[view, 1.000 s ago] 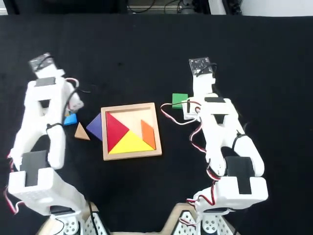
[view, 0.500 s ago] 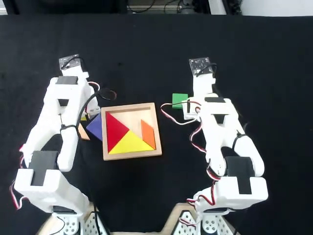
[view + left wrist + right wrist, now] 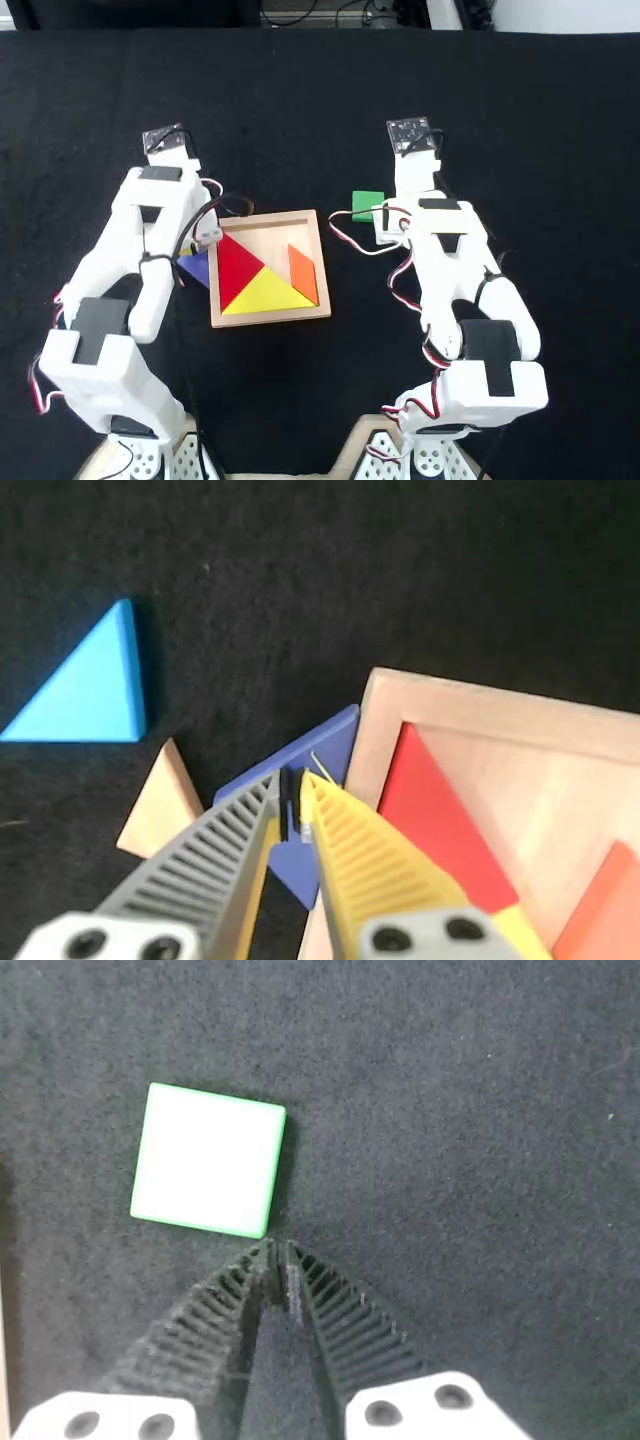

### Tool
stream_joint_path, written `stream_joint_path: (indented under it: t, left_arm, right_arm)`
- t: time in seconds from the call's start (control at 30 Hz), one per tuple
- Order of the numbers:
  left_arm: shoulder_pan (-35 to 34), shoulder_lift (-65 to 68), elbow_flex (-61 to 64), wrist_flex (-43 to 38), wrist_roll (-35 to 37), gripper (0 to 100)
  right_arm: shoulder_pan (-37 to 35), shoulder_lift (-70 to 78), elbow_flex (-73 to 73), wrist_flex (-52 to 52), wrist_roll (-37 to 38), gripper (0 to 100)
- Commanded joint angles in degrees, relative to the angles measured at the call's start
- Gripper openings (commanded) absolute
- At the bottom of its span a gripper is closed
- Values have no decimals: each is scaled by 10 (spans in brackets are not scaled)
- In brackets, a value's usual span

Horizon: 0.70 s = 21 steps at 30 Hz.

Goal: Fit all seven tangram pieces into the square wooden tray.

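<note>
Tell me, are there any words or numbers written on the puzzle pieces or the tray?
There is no text to read.
The square wooden tray, the green square piece, the light blue triangle piece and the red triangle piece are all plain, with no words, numbers or signs on them.

White blocky left arm (image 3: 133, 238) and right arm (image 3: 455, 278), black patches, red cables; ribbed grey-and-yellow left tool (image 3: 291, 785), black right tool (image 3: 275, 1253).
</note>
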Motion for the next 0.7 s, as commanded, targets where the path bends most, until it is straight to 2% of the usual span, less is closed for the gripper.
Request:
stream_joint_path:
  t: [0.0,0.13,0.33,0.47,0.67]
  left_arm:
    - [2,38,-30,-5,6,63]
    - [-9,64,-65,28,7,63]
    - [-62,89,-111,58,6,63]
    - [-47,74,-123,101,6,63]
    - [-40,-18,-74,102,7,63]
  right_arm:
    - [11,-24,-1,-4,-3,11]
    - [11,-24,4,-7,-3,11]
    - [11,-24,5,-8,-3,11]
    - [11,-24,5,-8,-3,11]
    - [11,-24,5,-8,-3,11]
